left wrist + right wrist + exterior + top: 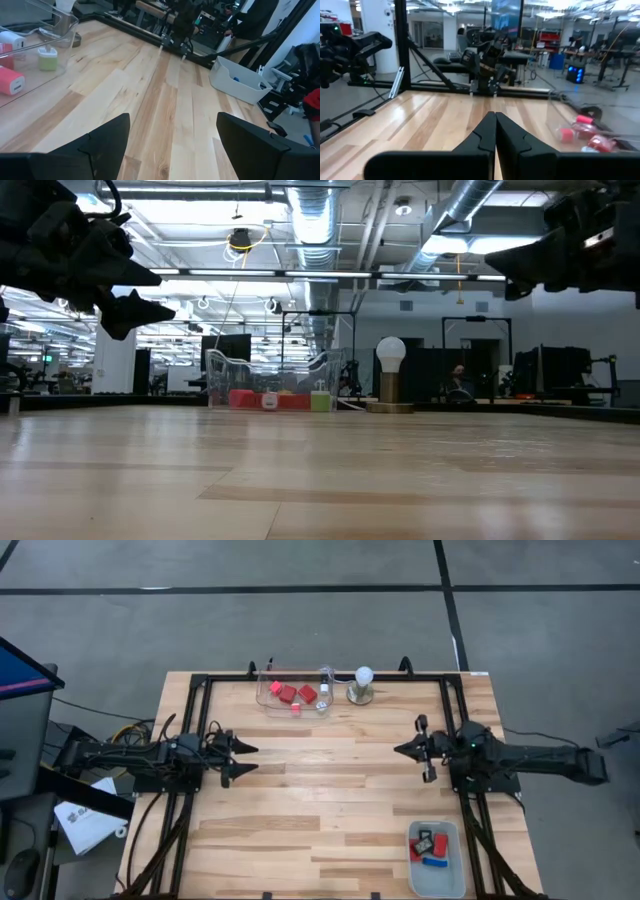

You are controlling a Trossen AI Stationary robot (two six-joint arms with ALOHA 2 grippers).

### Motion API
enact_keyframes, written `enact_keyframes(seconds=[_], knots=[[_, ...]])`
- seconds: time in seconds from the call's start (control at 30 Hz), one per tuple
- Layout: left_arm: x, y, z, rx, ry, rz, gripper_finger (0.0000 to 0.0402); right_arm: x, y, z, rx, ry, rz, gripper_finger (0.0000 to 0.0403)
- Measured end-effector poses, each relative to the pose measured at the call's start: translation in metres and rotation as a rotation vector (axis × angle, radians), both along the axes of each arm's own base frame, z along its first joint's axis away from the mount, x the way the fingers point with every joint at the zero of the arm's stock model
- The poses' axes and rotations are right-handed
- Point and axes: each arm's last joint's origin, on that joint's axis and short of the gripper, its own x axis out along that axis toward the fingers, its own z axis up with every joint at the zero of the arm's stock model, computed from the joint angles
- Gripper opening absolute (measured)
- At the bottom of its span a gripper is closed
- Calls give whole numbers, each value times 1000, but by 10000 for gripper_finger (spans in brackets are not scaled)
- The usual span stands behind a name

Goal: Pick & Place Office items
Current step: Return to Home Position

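Note:
Several office items lie in two containers. Red and pink blocks (pixel 291 693) rest in a clear tray (pixel 268 700) at the far middle; the left wrist view shows pink (pixel 11 81), green (pixel 48 58) and white pieces there. Red, blue and black-and-white pieces (pixel 431 845) lie in a grey bin (pixel 450 880) at the near right. My left gripper (pixel 250 759) hovers open over the table's left middle, fingers (pixel 107 137) level and empty. My right gripper (pixel 400 750) hovers shut over the right middle (pixel 495 130), pointing toward the left arm, holding nothing.
A white ball on a round metal base (pixel 362 686) stands just right of the clear tray. A black frame (pixel 200 680) borders the table's far and side edges. Bare wood (pixel 330 800) lies between the two grippers.

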Motion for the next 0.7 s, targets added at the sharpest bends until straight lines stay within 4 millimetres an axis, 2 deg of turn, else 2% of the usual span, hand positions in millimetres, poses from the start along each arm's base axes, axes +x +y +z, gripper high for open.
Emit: enact_keyframes(seconds=[0.3,0.53,0.7], knots=[[0,0,1,0,-9,0,296,-26,2,-1,17,-11,-99,0],[1,0,0,1,-3,1,296,-26,6,-1,99,-14,-65,0],[1,0,-1,1,8,2,296,-26,6,-5,112,21,-210,0]])
